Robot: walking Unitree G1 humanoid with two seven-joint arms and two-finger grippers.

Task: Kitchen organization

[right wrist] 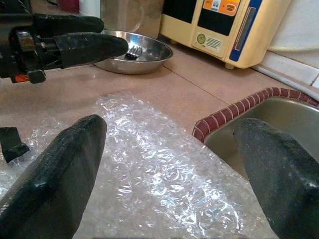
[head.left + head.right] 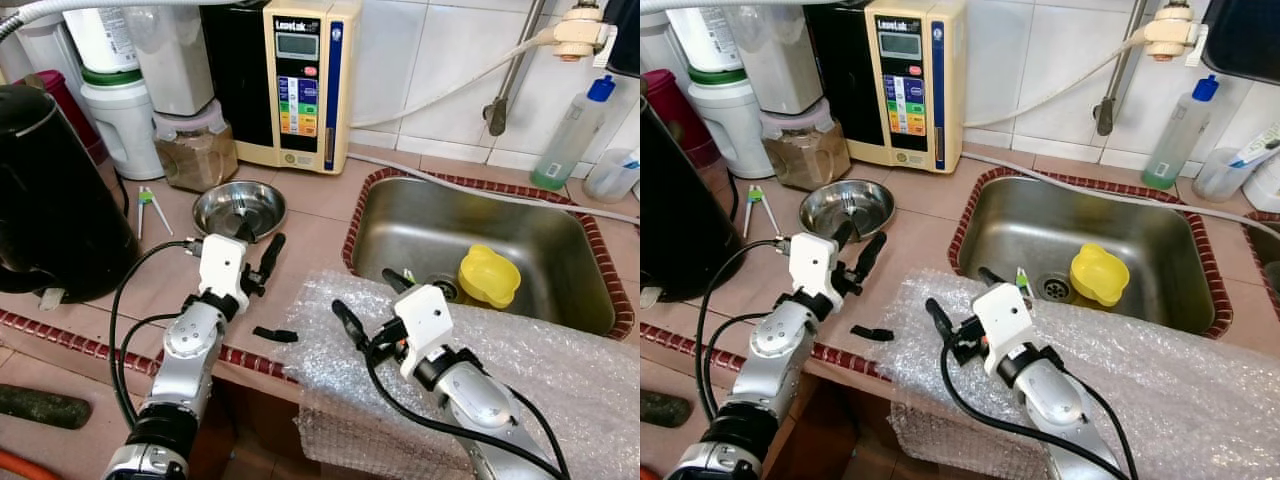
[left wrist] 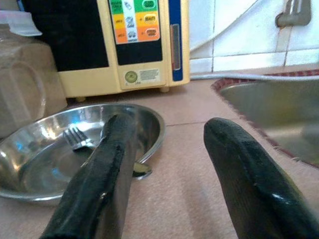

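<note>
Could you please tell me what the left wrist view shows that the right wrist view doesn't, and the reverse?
Left wrist alone: the left gripper's own open fingers up close. Right wrist alone: bubble wrap under the open right gripper, and a small black piece at its edge. Both: the brown-filled jar, the steel bowl holding a fork, the yellow appliance, the sink's rim.

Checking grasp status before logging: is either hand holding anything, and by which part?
Nothing is held. The left hand is open by the steel bowl; the right hand is open above the bubble wrap.
</note>
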